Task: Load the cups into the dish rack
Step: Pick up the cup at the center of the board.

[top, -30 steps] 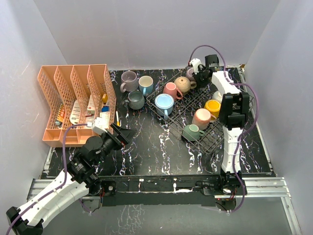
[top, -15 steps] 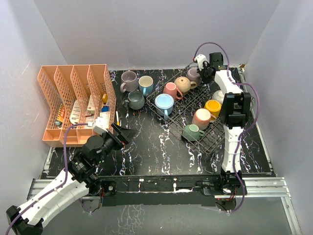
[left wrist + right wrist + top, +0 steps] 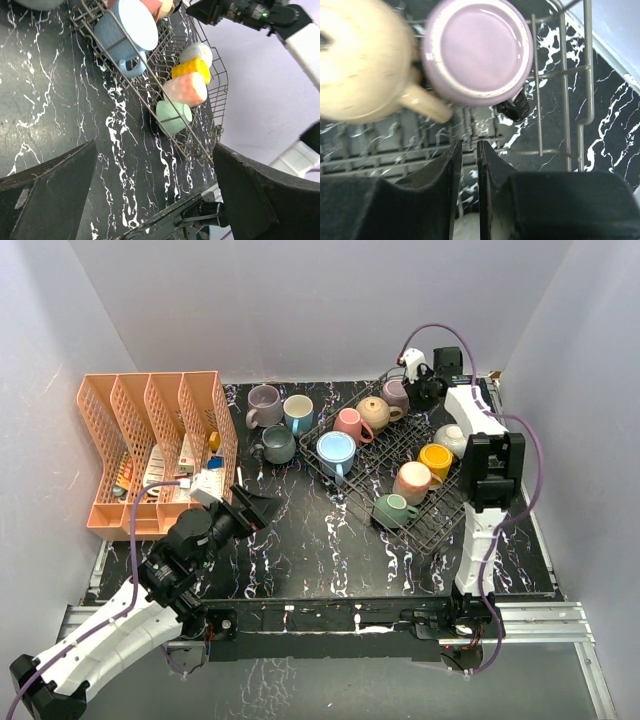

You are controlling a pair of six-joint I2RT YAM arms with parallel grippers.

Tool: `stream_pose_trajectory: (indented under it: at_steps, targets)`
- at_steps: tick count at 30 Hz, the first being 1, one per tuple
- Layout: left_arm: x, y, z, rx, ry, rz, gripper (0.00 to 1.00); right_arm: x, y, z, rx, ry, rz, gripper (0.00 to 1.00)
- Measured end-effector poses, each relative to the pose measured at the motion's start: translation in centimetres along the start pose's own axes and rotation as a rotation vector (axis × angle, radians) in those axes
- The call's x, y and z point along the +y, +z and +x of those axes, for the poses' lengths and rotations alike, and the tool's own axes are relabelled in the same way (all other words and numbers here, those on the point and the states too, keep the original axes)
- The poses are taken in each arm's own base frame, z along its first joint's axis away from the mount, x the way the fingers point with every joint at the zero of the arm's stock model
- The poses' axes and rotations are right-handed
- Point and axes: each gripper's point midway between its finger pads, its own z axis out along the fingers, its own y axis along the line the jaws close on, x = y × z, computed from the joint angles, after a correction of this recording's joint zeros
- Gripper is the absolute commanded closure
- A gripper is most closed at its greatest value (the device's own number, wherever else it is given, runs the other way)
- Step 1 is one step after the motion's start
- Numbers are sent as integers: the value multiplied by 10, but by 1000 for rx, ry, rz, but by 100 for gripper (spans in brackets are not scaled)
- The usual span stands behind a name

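Top external view: the right claw point(image 3: 418, 386) has backed off the mauve cup point(image 3: 396, 392) toward the far corner of the dish rack point(image 3: 375, 466). A second ago it covered that cup. The left claw point(image 3: 255, 508) has edged forward over the table point(image 3: 330, 550), spread wide and holding nothing.

Only the right wrist view shows the right claw's fingers point(image 3: 451, 165) a thin slit apart with nothing between them. It also shows the mauve cup bottom-up on the wires, touching the tan cup point(image 3: 360, 65). The left wrist view shows the green cup point(image 3: 172, 116) lying on its side just inside the rack's near wall.

There are eleven cups point(image 3: 350, 423): eight in the rack and three on the table beside it. There is one rack and one orange organiser point(image 3: 150, 450).
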Motion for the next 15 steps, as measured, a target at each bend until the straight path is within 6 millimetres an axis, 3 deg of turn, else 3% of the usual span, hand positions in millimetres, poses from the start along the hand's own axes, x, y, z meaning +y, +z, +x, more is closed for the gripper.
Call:
stream_pose_trajectory:
  at_steps: [5,8,12,15]
  targets:
    - [-16,8,-13,-3,107,-1,3,25,-63,-42,-141,12,-68,76]
    - [-27,16,-21,7,205,-14,3,54,-118,-71,-269,16,-142,74]
    - [-36,33,-30,56,357,-66,3,113,-189,-91,-441,12,-318,70]
    - [-34,50,-32,108,466,-132,3,162,-229,-86,-524,14,-482,67]
